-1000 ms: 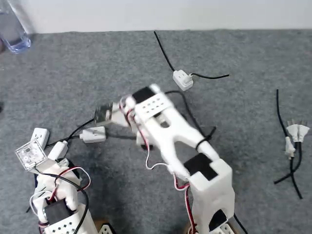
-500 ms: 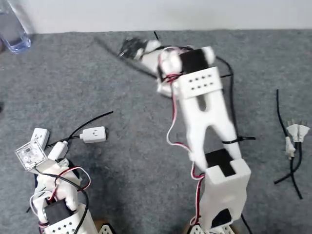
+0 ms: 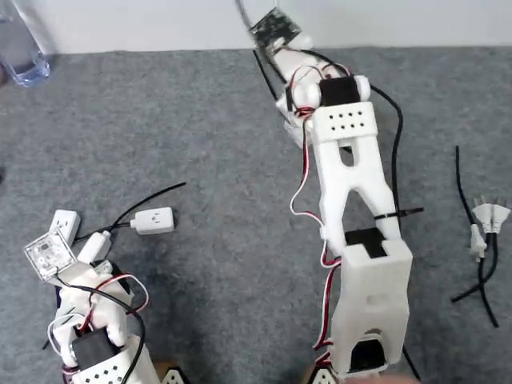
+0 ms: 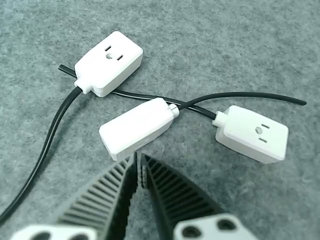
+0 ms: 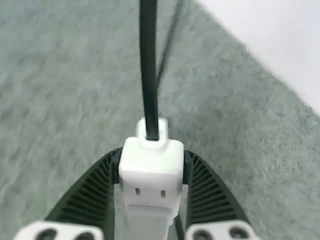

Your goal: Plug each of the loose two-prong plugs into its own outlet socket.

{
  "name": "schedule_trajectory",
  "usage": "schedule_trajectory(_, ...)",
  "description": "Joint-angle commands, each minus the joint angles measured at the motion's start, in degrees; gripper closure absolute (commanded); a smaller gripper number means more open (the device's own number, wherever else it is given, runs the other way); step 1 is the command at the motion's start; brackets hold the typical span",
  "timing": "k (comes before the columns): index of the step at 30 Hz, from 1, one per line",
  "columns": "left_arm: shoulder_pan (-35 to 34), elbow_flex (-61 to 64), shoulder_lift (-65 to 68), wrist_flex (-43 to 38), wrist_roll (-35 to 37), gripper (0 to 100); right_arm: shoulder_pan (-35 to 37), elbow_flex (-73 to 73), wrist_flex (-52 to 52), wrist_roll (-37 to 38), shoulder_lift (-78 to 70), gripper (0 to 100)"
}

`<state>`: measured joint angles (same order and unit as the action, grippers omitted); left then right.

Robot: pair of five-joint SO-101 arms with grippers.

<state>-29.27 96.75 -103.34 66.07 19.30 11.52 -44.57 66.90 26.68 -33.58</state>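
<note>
Near far table (image 3: 160, 104) edge, right gripper (image 5: 151, 156) clamped on white socket (image 5: 150, 172); left gripper (image 4: 139, 167) closed, empty.

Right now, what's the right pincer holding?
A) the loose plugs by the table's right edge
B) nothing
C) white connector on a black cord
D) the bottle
C: the right wrist view shows the right pincer closed around a white connector, its black cord running away from it.

the grey worktop (image 3: 200, 112) carries white outlet sockets (image 3: 154, 220) with black cords (image 3: 152, 198) at left, loose plugs (image 3: 488, 216) at right.
</note>
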Motion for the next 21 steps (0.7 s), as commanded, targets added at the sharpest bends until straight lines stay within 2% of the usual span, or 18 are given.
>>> schedule_trajectory(1, -0.3, -0.3, -0.4, -1.0, -0.6, 99, -1.5, -3.4, -9.1, -5.7, -1.7, 99.1)
schedule_trajectory(4, -0.3, -0.3, -0.4, -1.0, -0.6, 99, -2.0, -3.5, -14.6, -8.3, -5.8, 99.1)
schedule_trajectory(9, -0.3, -0.3, -0.4, -1.0, -0.6, 99, -1.2, -4.0, -18.2, -4.9, -12.4, 99.1)
schedule_trajectory(16, -0.3, -0.3, -0.4, -1.0, -0.6, 99, 1.4, -11.4, -17.9, -0.6, -20.7, 99.1)
schedule_trajectory(21, -0.3, -0.3, -0.4, -1.0, -0.6, 99, 1.5, -16.8, -15.7, -0.8, -23.6, 99.1)
